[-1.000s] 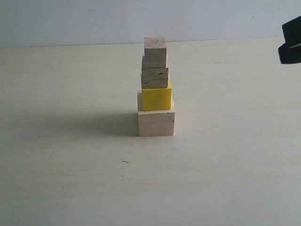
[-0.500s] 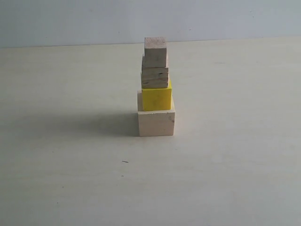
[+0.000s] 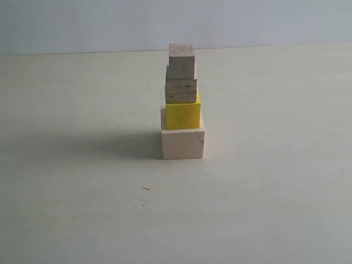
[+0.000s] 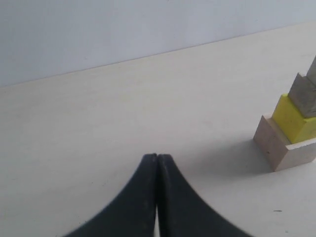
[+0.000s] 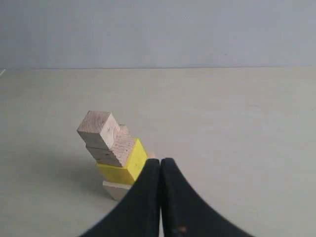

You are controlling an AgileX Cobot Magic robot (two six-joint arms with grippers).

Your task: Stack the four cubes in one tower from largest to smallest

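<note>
The tower stands in the middle of the table in the exterior view: a large pale wood cube [image 3: 182, 143] at the base, a yellow cube [image 3: 183, 113] on it, a grainy wood cube [image 3: 181, 89] above, and a small pale wood cube [image 3: 182, 60] on top. No gripper shows in that view. My left gripper [image 4: 157, 159] is shut and empty, well away from the tower, whose base cube [image 4: 281, 148] and yellow cube [image 4: 294, 120] show at the frame's edge. My right gripper [image 5: 160, 163] is shut and empty, with the small top cube [image 5: 98, 129] and yellow cube [image 5: 126, 168] beyond its fingers.
The pale table top [image 3: 82, 209] spreads round the tower on all sides. A plain wall [image 3: 82, 22] rises behind the table's far edge. A tiny dark speck [image 3: 146, 188] lies in front of the tower.
A dark gripper at the exterior view's upper right edge one second ago has left that view. The tower has not moved.
</note>
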